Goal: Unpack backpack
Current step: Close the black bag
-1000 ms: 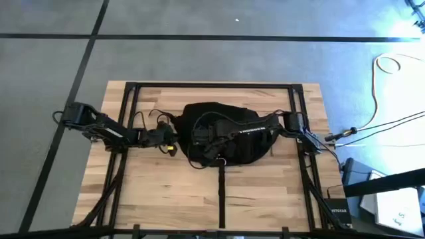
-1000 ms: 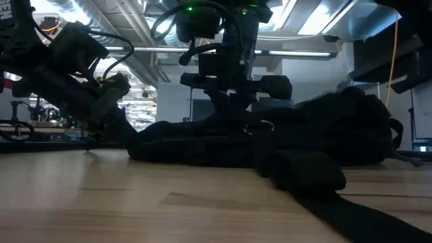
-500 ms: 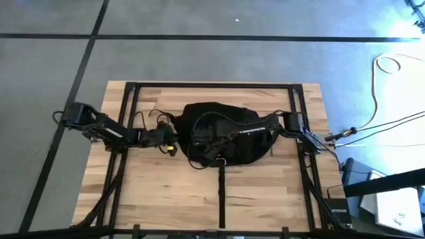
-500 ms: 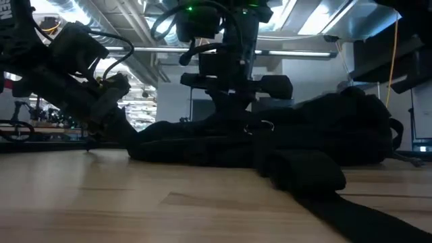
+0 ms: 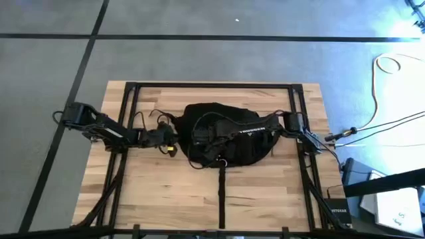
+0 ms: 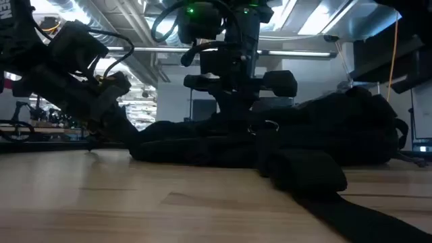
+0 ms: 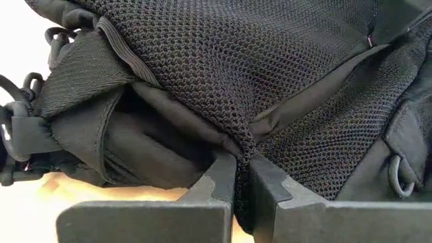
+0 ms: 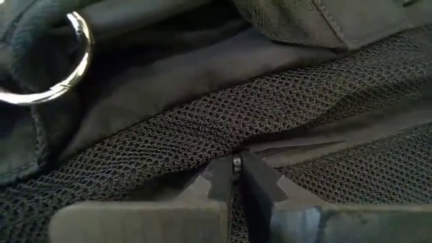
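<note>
The table carries the backpack at its middle, lying flat with its long axis running side to side between the two arms and one strap trailing toward the near edge. Both arms reach inward to it from opposite ends. The left gripper sits at the backpack's left end, fingers pinched together on a fold of the black mesh fabric. The right gripper reaches farther across, over the top of the backpack toward its middle, fingers likewise clamped on a ridge of mesh, with what appears to be a small zipper tab between the tips, though the view is too close to be sure. A metal ring lies on the fabric near the right gripper. In my judgement, the coming move turns on the two grips pulling apart along the backpack's long axis to open it. The backpack appears closed; no contents are visible in any view.
</note>
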Robot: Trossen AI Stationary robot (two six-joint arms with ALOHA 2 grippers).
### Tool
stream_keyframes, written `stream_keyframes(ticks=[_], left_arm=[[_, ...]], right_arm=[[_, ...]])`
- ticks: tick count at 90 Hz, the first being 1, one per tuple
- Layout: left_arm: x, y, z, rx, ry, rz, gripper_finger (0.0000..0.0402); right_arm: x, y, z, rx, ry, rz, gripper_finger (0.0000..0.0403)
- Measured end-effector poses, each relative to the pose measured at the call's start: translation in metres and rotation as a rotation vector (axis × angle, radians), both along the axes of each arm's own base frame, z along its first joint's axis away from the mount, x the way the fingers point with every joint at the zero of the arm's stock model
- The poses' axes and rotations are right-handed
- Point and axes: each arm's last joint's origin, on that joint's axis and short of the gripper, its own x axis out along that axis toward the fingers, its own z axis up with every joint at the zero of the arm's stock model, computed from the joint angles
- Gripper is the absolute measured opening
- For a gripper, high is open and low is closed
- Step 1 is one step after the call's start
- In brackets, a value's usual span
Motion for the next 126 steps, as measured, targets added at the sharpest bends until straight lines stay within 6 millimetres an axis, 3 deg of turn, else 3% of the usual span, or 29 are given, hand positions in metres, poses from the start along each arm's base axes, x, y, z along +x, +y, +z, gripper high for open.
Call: stream_keyframes(ticks=[51,84,126], left_arm=[[0.0,0.0,0.0,0.016,0.007,-0.01,0.0],[-0.001,0.0,0.0,0.028,0.015,-0.002,0.0],[0.001,0.0,0.003,0.02,-0.024,-0.009,0.0]], right_arm=[[-0.003,0.0,0.0,0.01,0.037,-0.03,0.0],[0.002,0.001,0.032,0.033,0.014,-0.045,0.0],[-0.002,0.0,0.042,0.039,0.059,-0.099,0.0]])
